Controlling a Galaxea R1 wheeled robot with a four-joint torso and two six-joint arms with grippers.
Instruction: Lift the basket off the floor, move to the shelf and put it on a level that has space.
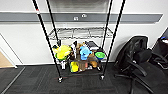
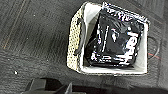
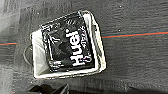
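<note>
- The basket (image 2: 110,42) sits on the dark carpet floor (image 2: 32,37), a black packet (image 3: 68,41) lying inside it, so the lift looks not yet done.
- Both wrist cameras look down on it from above; I cannot tell how either gripper's fingers stand, and nothing appears held.
- The shelf (image 1: 80,33) stands at twelve o'clock ahead; its wire level (image 1: 75,32) above the toys (image 1: 82,56) is bare.

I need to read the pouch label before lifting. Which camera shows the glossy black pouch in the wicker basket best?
The right wrist view: the glossy black pouch faces up, its white lettering fully legible. The left wrist view shows it too, lettering partly cut off, plus the beige woven wicker basket side.
</note>
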